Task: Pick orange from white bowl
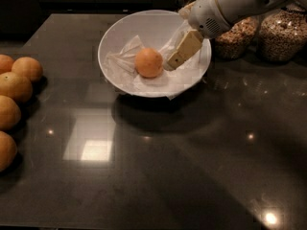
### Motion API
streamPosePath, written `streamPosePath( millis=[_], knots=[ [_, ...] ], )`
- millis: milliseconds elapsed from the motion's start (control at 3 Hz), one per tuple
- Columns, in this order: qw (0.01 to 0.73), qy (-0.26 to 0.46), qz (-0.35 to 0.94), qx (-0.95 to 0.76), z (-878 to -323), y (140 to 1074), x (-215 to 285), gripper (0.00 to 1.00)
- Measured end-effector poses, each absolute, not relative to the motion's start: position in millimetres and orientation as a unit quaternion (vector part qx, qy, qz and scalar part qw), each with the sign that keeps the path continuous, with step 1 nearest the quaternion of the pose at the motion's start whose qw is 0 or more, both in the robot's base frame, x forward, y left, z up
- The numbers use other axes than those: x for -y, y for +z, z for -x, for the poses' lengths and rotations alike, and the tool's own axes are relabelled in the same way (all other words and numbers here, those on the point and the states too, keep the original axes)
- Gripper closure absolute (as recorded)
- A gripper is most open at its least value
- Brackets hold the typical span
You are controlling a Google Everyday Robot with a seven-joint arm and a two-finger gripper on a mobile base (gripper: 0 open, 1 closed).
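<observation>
The orange [148, 62] lies in the middle of the white bowl [112, 40], on crumpled white paper [125, 60]. The bowl stands at the back centre of the dark countertop. My gripper [171, 63] reaches down into the bowl from the upper right, and its beige tip is just to the right of the orange, close to it or touching it. The white arm housing [225, 6] hangs over the bowl's right rim and hides part of it.
Several yellower oranges [17, 85] lie along the left edge of the counter. Two glass jars of grains [280, 32] stand behind the bowl on the right. The dark countertop [192, 166] stretches towards the front, with light reflections on it.
</observation>
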State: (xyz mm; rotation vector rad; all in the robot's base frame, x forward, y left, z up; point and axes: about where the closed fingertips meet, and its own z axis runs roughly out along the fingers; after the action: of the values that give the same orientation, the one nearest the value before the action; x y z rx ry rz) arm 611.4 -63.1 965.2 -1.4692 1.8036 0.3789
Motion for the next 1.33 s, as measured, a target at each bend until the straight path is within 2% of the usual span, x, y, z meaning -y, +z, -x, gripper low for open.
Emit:
streamPosePath(
  millis=[667,1333],
  knots=[
    [0.367,0.113,0.557,-0.736,-659,921,63,0.0],
    [0.366,0.1,0.559,-0.737,-681,903,55,0.0]
  ],
)
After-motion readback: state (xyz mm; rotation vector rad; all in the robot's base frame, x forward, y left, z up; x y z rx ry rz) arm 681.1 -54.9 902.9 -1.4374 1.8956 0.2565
